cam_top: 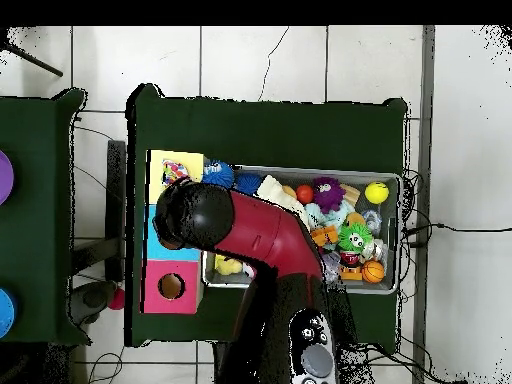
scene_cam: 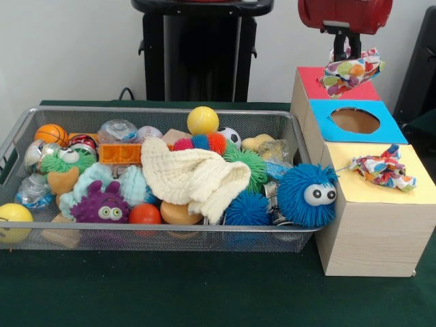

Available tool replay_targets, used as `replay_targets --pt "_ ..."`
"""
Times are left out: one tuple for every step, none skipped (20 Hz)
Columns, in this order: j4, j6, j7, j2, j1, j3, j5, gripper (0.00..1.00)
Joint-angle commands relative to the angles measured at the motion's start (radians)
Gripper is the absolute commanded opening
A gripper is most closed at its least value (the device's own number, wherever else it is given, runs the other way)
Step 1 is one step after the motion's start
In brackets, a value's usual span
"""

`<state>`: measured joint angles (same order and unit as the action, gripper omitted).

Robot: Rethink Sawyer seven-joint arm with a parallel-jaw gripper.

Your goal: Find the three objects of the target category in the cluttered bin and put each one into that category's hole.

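The spotty cloth toy [scene_cam: 351,71] hangs pinched in our tool [scene_cam: 346,53] above the blue box top. Another cloth toy [scene_cam: 383,169] lies on the yellow box top [scene_cam: 409,194]. More hunting is left.

wall [scene_cam: 68,48]: plain white | floor [cam_top: 260,60]: pale tiles | table [scene_cam: 204,293]: dark green cloth

Bright, even indoor light, soft shadows, no glare, mild blur.
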<state>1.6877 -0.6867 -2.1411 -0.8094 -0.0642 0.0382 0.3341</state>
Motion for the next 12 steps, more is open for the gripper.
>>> replay_targets --pt "-0.025 0.091 -0.177 0.048 0.004 -0.023 0.016 0.00" --pt "-0.026 0.106 -0.190 0.055 0.012 -0.023 0.021 0.00" --pt "-0.029 0.110 -0.195 0.058 0.016 -0.023 0.023 0.00" --pt "-0.026 0.122 -0.205 0.061 0.021 -0.024 0.030 0.00" --pt "-0.028 0.128 -0.209 0.065 0.025 -0.025 0.032 0.00" --pt "-0.019 0.147 -0.212 0.065 0.026 -0.031 0.040 0.00" --pt "-0.014 0.159 -0.213 0.067 0.026 -0.039 0.050 0.00" --pt "-0.010 0.172 -0.215 0.069 0.026 -0.046 0.060 0.00" --pt "-0.008 0.182 -0.214 0.070 0.028 -0.050 0.065 0.00" --pt "0.002 0.204 -0.213 0.072 0.026 -0.059 0.076 0.00" --pt "0.003 0.211 -0.212 0.072 0.026 -0.060 0.081 0.00" --pt "0.013 0.228 -0.208 0.071 0.022 -0.068 0.088 0.00"
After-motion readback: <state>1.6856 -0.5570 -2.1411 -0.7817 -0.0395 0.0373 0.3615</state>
